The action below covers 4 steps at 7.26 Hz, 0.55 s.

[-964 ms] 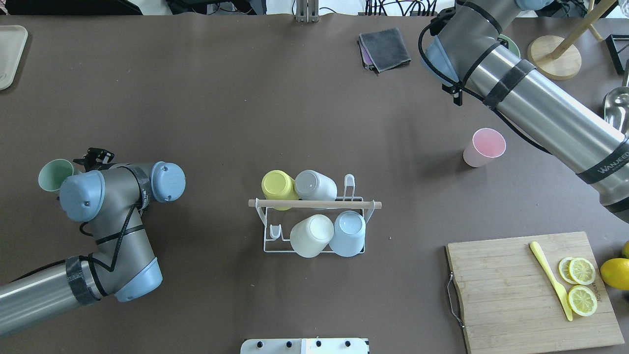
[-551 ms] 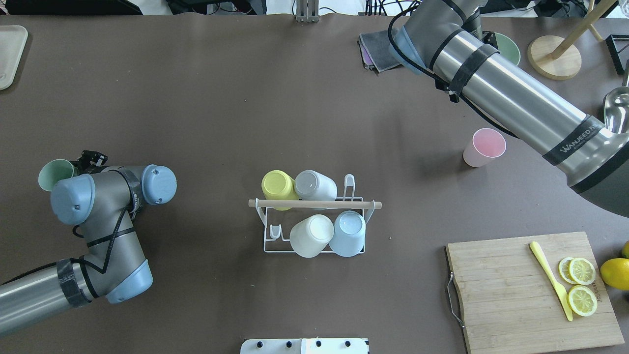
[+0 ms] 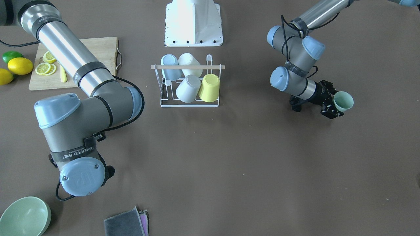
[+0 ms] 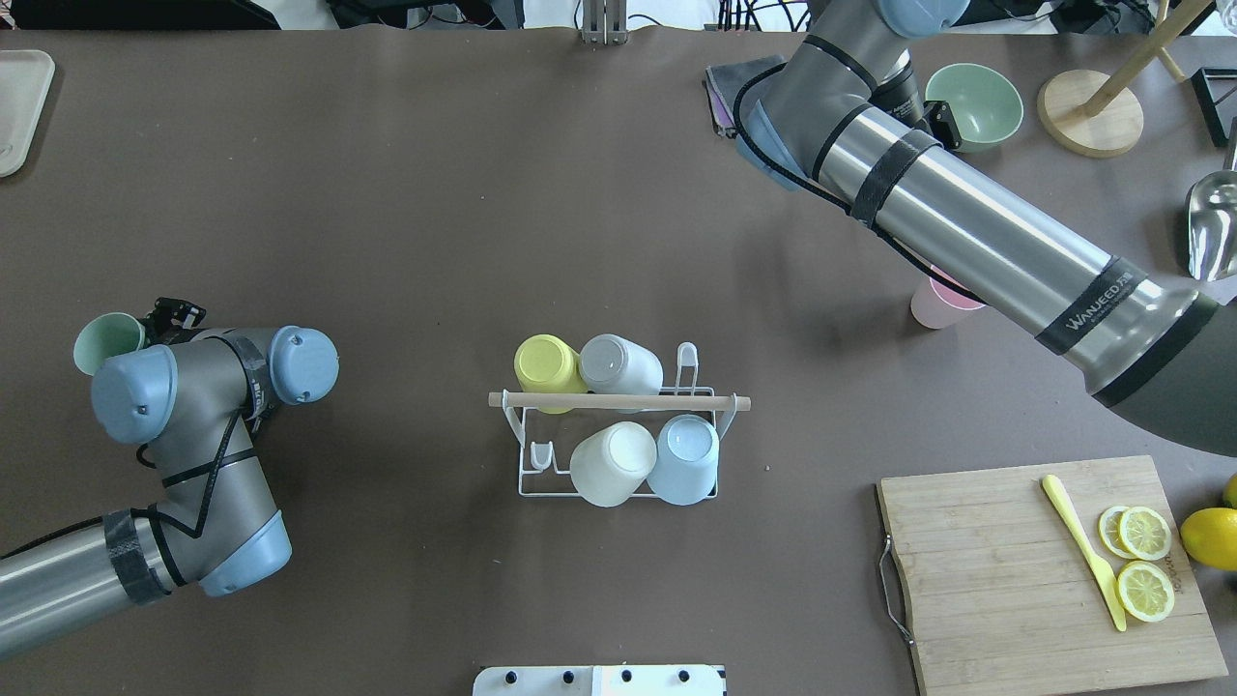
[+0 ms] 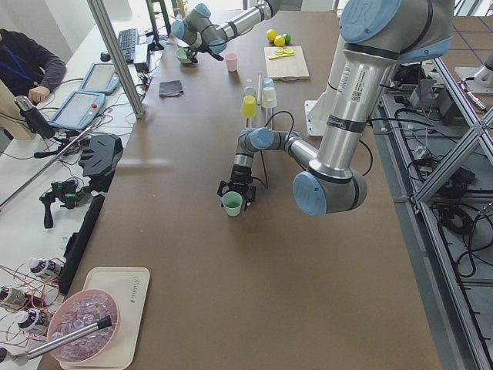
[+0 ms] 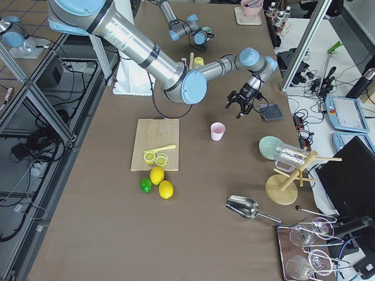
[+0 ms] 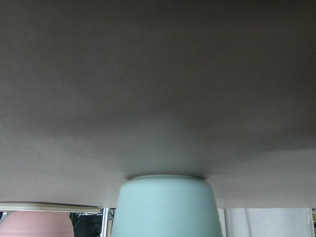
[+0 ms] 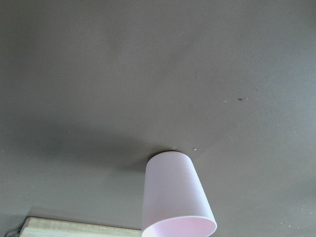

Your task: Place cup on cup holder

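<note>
The cup holder, a white wire rack with a wooden rod, stands mid-table and also shows in the front view. Several cups hang upside down on it. A mint green cup stands at the far left. My left gripper lies level at its base, jaws open on either side; the left wrist view shows the cup close up. A pink cup stands at the right, mostly under my right arm in the overhead view. My right gripper hovers beyond it; its jaws are open.
A cutting board with lemon slices and a yellow knife sits front right, with lemons beside it. A green bowl, a wooden stand and a metal scoop are at back right. A folded cloth lies near the bowl.
My right arm has swung left, so it now covers the pink cup and uncovers the green bowl. My left arm has shifted slightly left toward the green cup, which stayed put.
</note>
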Available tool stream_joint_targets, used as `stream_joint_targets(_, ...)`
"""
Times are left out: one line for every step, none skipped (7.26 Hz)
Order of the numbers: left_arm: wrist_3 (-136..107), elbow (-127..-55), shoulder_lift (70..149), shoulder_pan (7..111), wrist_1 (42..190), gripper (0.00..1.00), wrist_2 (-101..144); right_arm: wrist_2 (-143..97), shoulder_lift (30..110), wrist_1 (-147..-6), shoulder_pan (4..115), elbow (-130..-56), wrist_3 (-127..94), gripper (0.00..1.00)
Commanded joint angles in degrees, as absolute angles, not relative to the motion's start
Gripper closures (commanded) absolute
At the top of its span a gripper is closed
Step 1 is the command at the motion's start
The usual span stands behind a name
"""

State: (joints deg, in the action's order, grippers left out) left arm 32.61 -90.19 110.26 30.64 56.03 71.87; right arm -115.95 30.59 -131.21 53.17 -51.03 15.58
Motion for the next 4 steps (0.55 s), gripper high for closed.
stream_joint_targets(32.6,-90.2,109.8,30.9,56.9,0.01,71.8,-115.6,30.7,-131.0,52.9,-50.4,17.0,0.01)
stream_joint_targets(32.7,-90.3,109.6,31.0,57.0,0.01,71.9,-115.4,31.7,-127.4,52.8,-50.3,17.6,0.01)
stream_joint_targets(32.7,-90.4,109.5,31.2,57.0,0.01,71.9,-115.3,32.3,-126.7,52.9,-50.1,19.7,0.01)
stream_joint_targets(32.6,-90.4,109.4,31.3,57.2,0.01,71.9,-115.4,32.3,-126.7,52.9,-50.0,20.1,0.01)
